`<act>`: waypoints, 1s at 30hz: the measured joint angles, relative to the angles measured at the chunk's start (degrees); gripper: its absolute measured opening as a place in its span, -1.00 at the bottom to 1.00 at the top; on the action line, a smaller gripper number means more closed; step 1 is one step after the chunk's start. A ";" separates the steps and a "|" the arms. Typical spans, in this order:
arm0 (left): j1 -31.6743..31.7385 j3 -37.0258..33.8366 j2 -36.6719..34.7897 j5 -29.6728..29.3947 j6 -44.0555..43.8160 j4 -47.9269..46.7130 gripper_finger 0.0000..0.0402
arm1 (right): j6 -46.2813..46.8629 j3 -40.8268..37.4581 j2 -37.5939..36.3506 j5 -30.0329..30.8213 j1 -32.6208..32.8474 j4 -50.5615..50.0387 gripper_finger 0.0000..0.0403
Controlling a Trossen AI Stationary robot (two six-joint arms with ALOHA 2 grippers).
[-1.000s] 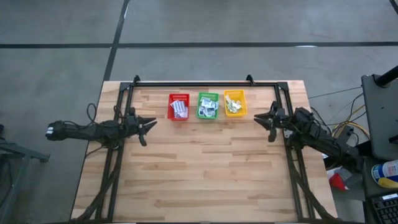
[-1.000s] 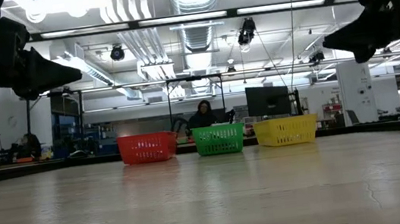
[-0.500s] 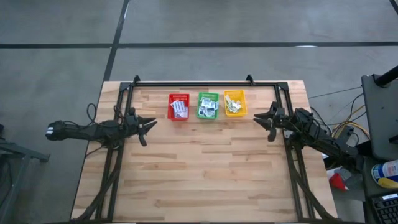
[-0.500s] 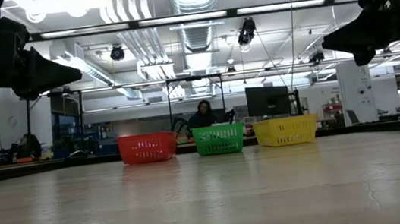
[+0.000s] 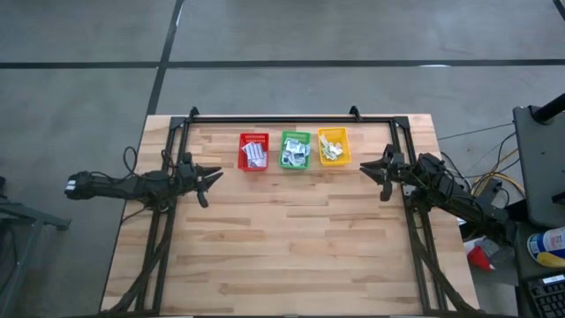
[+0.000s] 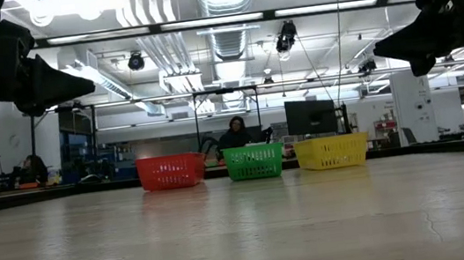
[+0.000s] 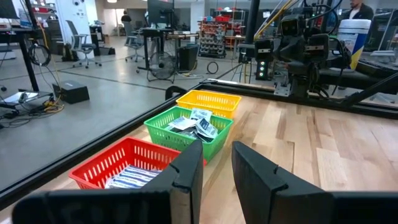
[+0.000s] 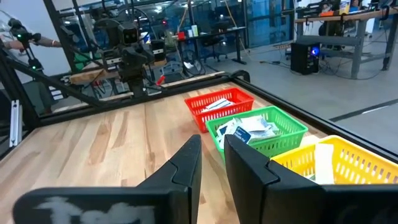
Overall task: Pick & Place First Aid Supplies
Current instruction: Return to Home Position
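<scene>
The first aid supplies lie as small packets in three baskets standing in a row at the table's far edge: white-blue oblong ones in the red basket [image 5: 253, 152], mixed white-blue ones in the green basket [image 5: 295, 149], pale strips in the yellow basket [image 5: 333, 147]. My left gripper [image 5: 214, 181] hovers level above the table's left side, left of the red basket. Its fingers [image 7: 186, 168] stand a narrow gap apart with nothing between them. My right gripper [image 5: 371, 177] hovers level right of the yellow basket. It is also slightly open [image 8: 212, 146] and holds nothing.
A black frame rail [image 5: 274, 118] runs along the far edge, and frame legs [image 5: 159, 238] flank both sides. The wide wooden tabletop [image 5: 291, 247] in front of the baskets is bare. A person [image 6: 237, 134] sits in the room beyond the table.
</scene>
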 joint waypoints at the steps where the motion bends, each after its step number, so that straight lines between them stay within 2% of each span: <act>1: -0.01 0.00 0.00 0.01 0.00 0.00 -0.59 | -0.10 0.00 0.00 0.00 0.00 0.02 -0.68; 19: 0.01 0.00 0.00 0.02 0.00 0.04 -0.59 | -0.12 0.00 0.00 0.00 0.00 0.02 -0.55; 30: 0.04 0.00 0.00 0.03 0.00 0.04 -0.59 | -0.10 0.00 0.00 0.00 0.00 0.00 -0.63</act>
